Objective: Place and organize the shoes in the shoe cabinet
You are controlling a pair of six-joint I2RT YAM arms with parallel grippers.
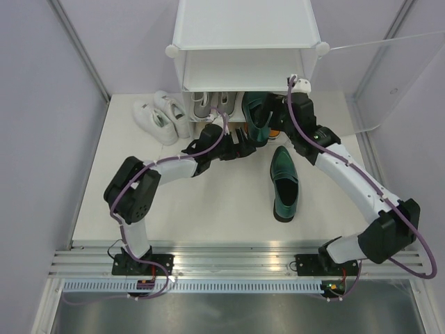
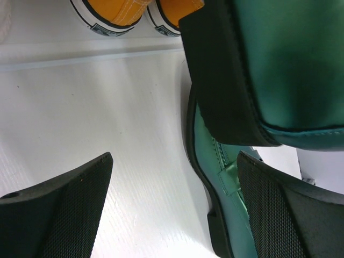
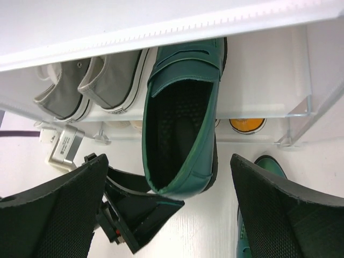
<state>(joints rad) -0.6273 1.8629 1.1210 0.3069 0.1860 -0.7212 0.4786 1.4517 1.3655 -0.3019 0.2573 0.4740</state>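
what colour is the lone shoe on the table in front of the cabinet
Dark green; the shoe shows best in the top view.

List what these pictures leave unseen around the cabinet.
- Top view: the cabinet top panel hides whatever sits on its upper shelves.
- Right wrist view: the panel above hides the fronts of the grey shoes and the toe of the shelved green shoe.
- Left wrist view: the picture's top edge cuts off the orange shoes, so only their heels show.
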